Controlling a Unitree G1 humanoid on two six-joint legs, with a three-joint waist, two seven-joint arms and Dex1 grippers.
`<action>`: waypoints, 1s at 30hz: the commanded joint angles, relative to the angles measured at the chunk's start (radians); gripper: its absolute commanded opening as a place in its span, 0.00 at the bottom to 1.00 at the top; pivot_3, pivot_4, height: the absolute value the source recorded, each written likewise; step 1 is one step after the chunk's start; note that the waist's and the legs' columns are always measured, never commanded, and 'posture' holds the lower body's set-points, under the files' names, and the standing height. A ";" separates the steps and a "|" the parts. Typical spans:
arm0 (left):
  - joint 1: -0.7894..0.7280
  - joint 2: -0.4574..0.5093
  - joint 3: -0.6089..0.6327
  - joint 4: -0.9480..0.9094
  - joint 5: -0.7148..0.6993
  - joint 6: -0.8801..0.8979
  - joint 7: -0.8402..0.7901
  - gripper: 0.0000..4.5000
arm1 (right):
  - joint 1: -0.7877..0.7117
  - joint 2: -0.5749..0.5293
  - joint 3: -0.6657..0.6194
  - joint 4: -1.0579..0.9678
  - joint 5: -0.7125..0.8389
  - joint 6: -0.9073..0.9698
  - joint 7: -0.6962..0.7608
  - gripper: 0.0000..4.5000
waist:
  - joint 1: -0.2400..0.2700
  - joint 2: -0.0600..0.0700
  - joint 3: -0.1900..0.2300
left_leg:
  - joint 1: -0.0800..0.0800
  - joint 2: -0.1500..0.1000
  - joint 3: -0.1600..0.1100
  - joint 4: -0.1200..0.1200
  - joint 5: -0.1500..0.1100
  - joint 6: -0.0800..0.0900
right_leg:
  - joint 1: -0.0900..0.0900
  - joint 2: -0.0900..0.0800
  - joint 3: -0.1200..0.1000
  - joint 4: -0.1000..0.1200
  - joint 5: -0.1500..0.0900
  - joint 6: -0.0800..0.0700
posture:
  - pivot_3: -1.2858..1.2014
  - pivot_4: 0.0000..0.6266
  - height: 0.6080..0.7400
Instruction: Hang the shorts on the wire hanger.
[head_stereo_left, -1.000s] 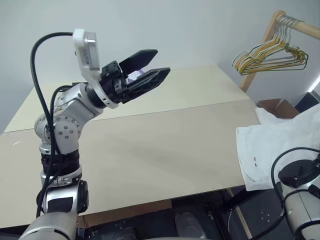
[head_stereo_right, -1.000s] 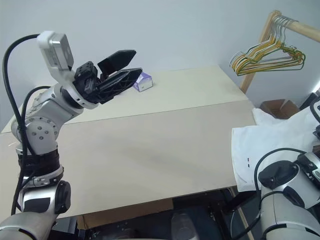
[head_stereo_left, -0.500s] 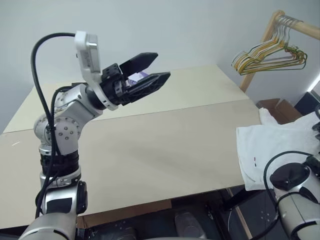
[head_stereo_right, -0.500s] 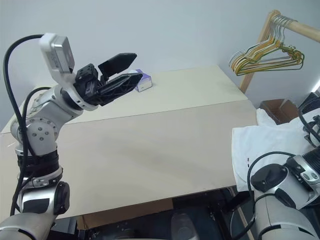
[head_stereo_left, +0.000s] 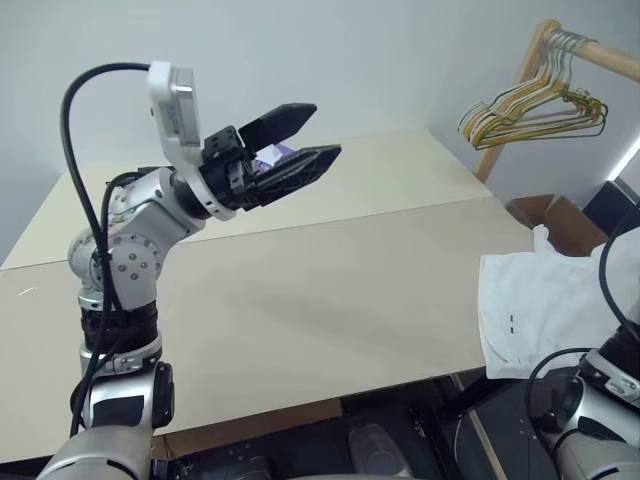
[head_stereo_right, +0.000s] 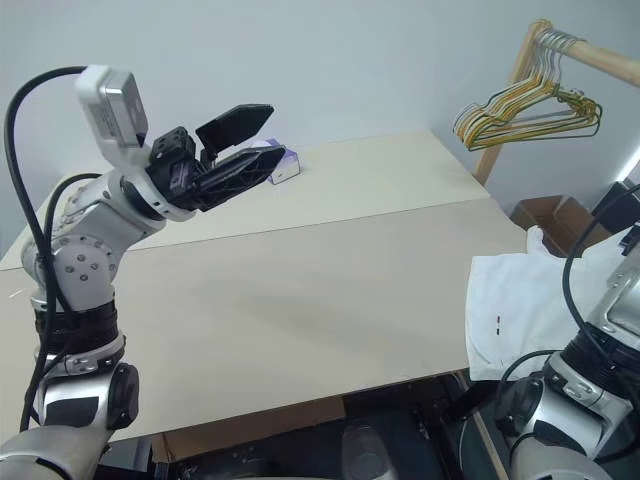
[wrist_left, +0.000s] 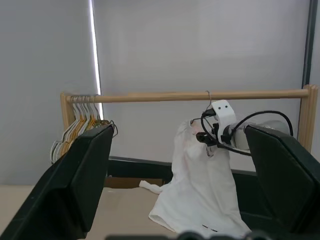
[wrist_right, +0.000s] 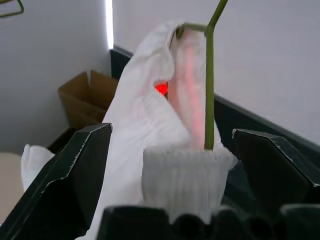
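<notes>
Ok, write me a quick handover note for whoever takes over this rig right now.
Left gripper: jaws open, empty, raised above the table.
Right gripper: jaws open around the shorts' elastic waist, not gripping it.
The shorts hang on the wire hanger, which is hooked on the wooden rail; their lower part trails onto the table edge.
Done: shorts on hanger.
Left: draw the right arm clear, check the cloth hangs securely.

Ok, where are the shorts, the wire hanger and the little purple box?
the shorts (wrist_left: 200, 190): left wrist view, the middle of the hanging cloth.
the wire hanger (wrist_right: 209, 85): right wrist view, its thin green wire.
the small box (head_stereo_right: 283, 162): right eye view, its purple-white side.
</notes>
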 joint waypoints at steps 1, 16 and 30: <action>-0.004 0.013 0.008 -0.019 0.012 -0.031 -0.010 1.00 | 0.038 0.004 0.042 -0.046 -0.033 -0.182 -0.040 0.99 | -0.001 0.000 0.000 | 0.000 0.000 0.000 0.000 0.000 0.000 | 0.000 0.000 0.000 0.000 0.000 0.000 | 0.39 0.00 1.00; 0.176 0.102 -0.009 -0.017 0.201 -0.160 -0.055 1.00 | 0.230 -0.023 0.292 -0.098 -0.086 -0.884 0.008 0.99 | -0.003 -0.001 0.001 | 0.012 0.001 0.000 -0.004 0.000 0.000 | 0.012 0.000 0.000 -0.003 -0.001 -0.001 | 0.41 0.00 1.00; 0.495 0.323 -0.041 -0.101 0.397 -0.298 -0.215 1.00 | 0.077 -0.169 0.601 -0.013 0.642 -0.624 1.129 0.99 | 0.055 -0.005 0.004 | 0.011 0.001 -0.001 -0.005 -0.001 0.000 | 0.012 0.000 -0.001 -0.005 -0.001 -0.002 | 0.45 0.00 1.00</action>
